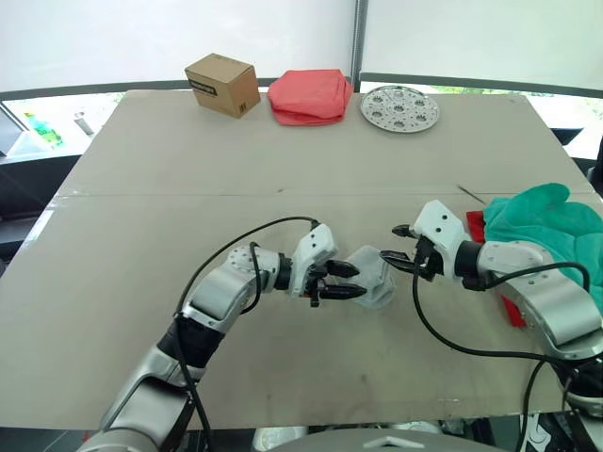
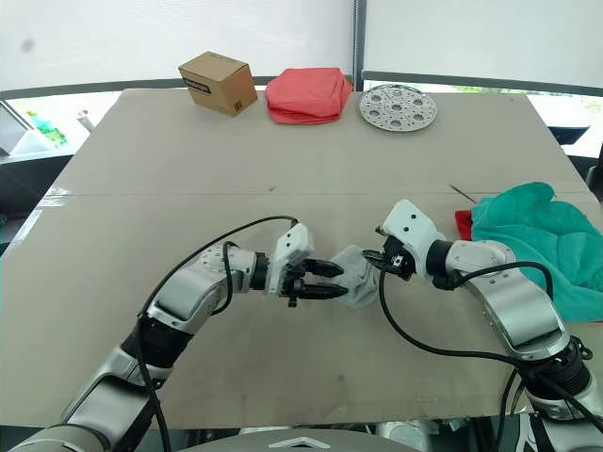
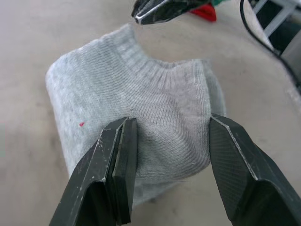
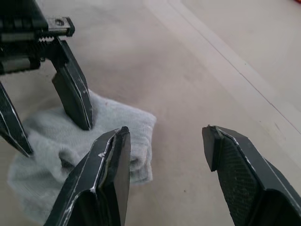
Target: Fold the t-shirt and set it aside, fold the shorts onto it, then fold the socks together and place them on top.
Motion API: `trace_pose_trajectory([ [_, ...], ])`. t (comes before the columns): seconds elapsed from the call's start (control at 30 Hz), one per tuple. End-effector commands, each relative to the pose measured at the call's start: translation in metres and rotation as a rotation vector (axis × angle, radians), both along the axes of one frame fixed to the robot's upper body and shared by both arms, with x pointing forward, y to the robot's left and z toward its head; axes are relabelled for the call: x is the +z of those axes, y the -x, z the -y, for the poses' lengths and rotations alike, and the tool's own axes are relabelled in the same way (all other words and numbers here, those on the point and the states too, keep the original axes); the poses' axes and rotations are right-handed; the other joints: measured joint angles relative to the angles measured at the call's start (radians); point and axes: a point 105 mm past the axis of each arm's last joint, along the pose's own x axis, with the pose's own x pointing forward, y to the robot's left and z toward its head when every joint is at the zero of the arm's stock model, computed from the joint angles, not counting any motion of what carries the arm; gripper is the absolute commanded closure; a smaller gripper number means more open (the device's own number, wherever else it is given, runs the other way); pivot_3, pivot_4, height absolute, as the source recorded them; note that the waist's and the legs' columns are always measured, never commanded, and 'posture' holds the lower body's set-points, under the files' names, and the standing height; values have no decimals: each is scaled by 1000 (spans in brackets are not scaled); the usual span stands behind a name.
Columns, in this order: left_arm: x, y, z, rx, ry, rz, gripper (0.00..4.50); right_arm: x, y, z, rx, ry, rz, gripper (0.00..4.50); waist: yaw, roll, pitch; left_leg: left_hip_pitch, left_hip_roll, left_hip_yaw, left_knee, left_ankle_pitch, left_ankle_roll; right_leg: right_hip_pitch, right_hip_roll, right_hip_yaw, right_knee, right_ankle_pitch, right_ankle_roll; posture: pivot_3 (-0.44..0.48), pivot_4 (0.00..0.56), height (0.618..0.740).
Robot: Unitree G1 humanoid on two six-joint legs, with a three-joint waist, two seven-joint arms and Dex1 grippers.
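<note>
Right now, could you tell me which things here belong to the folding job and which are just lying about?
For the job:
- socks, between both hands
- shorts, at the table's right edge
- t-shirt, a red edge under the shorts

Lying about:
- cardboard box
- folded pink cloth
- perforated metal disc

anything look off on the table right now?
Yes. The shorts lie crumpled at the table's right edge with the t-shirt folded flat under them, yet both end effectors, left and right, are open at the socks. The salmon cloth at the far edge is neatly folded.
</note>
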Motion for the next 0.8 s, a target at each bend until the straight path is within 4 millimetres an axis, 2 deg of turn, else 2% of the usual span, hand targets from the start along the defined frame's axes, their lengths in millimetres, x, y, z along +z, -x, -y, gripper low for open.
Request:
trace_pose_trajectory([
  [0.03,-17,6,1,-54,-61,28,1964,8,10,-3,-29,-95,-39,1023,1,0,0,0,0,0,0,0,0,0,0,0,0,0,0,0,150,740],
  [0.1,-8,7,1,-60,-5,40,1964,4,11,-5,-49,-120,-72,160,-2,0,0,0,0,0,0,0,0,0,0,0,0,0,0,0,150,740],
  [0.27,40,19,-12,-84,206,39,1964,-8,-6,-5,-168,-189,-155,71,-6,0,0,0,1,0,0,0,0,0,0,0,1,0,0,0,150,740],
  [0.37,55,29,-25,-109,237,28,1964,-13,-12,-9,-170,-209,-199,71,-7,0,0,0,1,0,0,0,0,-1,0,0,1,1,2,0,150,740],
  [0.4,57,31,-30,-107,218,42,1474,-15,-14,-11,-157,-208,-216,0,-7,0,0,0,1,0,0,0,0,-1,0,0,1,1,2,0,150,740],
  [0.43,59,30,-37,-81,200,73,1474,-19,-13,-15,-131,-190,-238,0,-7,1,1,0,1,0,0,0,0,-1,1,0,1,1,2,0,150,740],
  [0.47,61,30,-47,-37,182,92,797,-26,-14,-17,-108,-150,-254,0,-7,1,1,0,1,0,0,0,0,-1,1,0,1,1,2,0,150,740],
  [0.5,61,30,-57,8,164,105,590,-35,-14,-19,-84,-90,-258,0,-13,1,1,0,0,0,0,0,0,-1,1,0,0,1,2,0,150,740],
  [0.53,60,31,-66,48,148,108,61,-43,-12,-19,-57,-38,-260,0,-13,1,1,1,0,1,-1,0,0,-1,1,2,1,1,2,0,150,740],
  [0.7,55,36,-92,187,127,106,61,-68,16,-19,141,158,-264,0,-7,2,0,1,1,1,-2,0,0,-1,1,2,0,0,0,0,150,740],
  [0.8,51,37,-97,220,117,109,61,-71,23,-18,179,156,-255,0,0,-2,-2,1,1,0,-2,0,0,-1,0,0,-1,-1,0,0,150,740],
])
